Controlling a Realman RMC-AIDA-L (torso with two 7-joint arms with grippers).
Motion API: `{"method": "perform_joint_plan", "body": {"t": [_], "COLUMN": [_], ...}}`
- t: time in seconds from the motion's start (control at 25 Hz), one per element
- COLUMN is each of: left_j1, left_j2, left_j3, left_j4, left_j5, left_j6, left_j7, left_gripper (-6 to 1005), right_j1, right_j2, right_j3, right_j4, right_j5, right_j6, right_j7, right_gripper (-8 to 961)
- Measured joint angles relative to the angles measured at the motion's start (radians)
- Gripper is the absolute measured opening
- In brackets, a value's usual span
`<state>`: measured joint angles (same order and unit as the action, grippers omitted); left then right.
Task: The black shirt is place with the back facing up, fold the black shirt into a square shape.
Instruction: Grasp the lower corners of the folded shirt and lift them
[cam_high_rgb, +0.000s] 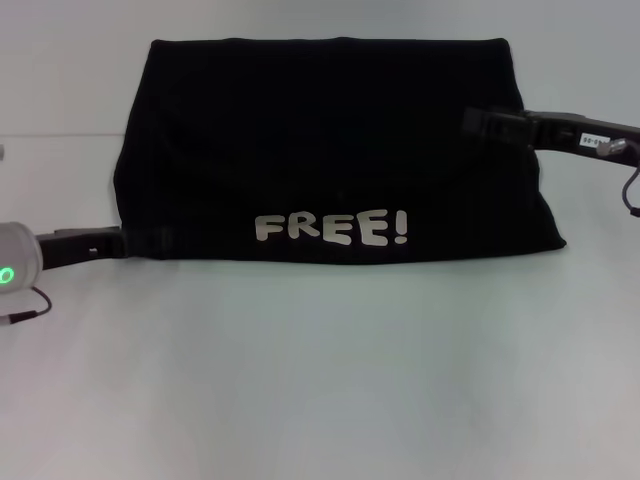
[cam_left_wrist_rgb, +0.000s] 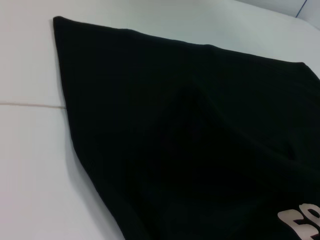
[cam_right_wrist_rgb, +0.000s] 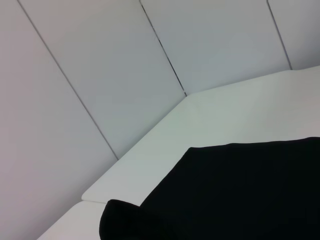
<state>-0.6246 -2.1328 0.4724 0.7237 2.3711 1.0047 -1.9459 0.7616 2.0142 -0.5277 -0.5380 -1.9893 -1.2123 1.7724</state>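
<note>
The left tool (cam_high_rgb: 125, 241) is reaching in low at the near left corner of the black shirt (cam_high_rgb: 330, 150), likely placed to catch that hem for another fold; whether it is spread or pinching cloth I cannot tell. The shirt is lying mid-worktop (cam_high_rgb: 320, 380) as a wide folded band, its lettering (cam_high_rgb: 331, 228) showing along the near edge. Farther back, the right tool (cam_high_rgb: 478, 123) is hovering over the shirt's far right part, its state equally unclear. No containers are appearing here.
</note>
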Motion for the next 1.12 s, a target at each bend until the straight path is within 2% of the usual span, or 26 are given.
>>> {"method": "perform_joint_plan", "body": {"t": [0.4, 0.76, 1.12], "left_j1": [-0.018, -0.021, -0.031], "left_j2": [-0.004, -0.004, -0.002], "left_j3": [0.020, 0.054, 0.100], "left_j4": [-0.051, -0.047, -0.037], "left_j5": [0.001, 0.002, 0.033], "left_j6": [-0.093, -0.064, -0.089], "left_j7": [-0.012, -0.006, 0.001], "left_gripper": [825, 799, 772], "right_j1": [0.003, -0.002, -0.002], "right_j2": [0.007, 0.008, 0.008], "right_j3": [0.002, 0.006, 0.009], "right_j4": [0.004, 0.006, 0.002], "right_j5": [0.000, 0.000, 0.003], "right_j6": [0.017, 0.028, 0.027], "right_j7": [-0.001, -0.001, -0.001], "right_gripper": [581, 580, 579]}}
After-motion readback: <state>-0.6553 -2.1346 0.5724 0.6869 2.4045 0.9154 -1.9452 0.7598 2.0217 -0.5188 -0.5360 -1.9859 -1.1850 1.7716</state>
